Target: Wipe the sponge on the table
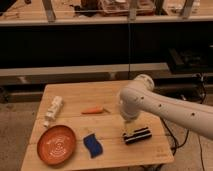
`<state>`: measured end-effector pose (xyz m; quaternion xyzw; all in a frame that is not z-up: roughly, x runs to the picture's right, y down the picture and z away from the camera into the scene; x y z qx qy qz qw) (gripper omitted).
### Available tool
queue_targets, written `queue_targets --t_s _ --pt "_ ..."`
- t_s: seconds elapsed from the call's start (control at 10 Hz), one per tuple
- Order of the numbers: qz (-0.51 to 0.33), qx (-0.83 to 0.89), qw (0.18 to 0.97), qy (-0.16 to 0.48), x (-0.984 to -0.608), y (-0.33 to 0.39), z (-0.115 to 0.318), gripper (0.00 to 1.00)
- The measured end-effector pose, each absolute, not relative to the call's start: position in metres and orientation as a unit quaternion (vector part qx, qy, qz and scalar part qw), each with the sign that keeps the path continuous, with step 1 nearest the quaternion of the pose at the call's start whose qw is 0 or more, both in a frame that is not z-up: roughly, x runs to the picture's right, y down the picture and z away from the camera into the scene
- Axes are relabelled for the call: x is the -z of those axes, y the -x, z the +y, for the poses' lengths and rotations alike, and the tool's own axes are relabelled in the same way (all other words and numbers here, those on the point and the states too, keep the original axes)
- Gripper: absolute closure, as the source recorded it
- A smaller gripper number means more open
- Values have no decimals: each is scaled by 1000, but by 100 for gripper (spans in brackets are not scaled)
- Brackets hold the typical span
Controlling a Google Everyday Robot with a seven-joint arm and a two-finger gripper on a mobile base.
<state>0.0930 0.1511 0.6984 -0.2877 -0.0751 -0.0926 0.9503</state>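
Hand (131, 126) hangs at the end of the white arm, fingers set wide with nothing seen between them. It is over the left end of a black block with white stripes (140, 136); contact cannot be told. The sponge (92, 145) (dark blue, wavy-edged) lies flat on the tabletop (90, 92) near the front edge, just beside the orange plate (56, 145) and well apart from the hand. Farther back are a carrot (93, 110) and a white bottle-like piece (53, 110). Judgement: this fits either a hand heading for the sponge or a sponge set down after wiping, and I cannot say which. Any reach for the sponge calls for clearing the block and closing across the sponge without shoving the plate.
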Motion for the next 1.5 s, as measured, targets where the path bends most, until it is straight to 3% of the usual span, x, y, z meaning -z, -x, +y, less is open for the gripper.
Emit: queue_targets --t_s 1.5 --pt "-113 84 948 286 -730 -31 190 20"
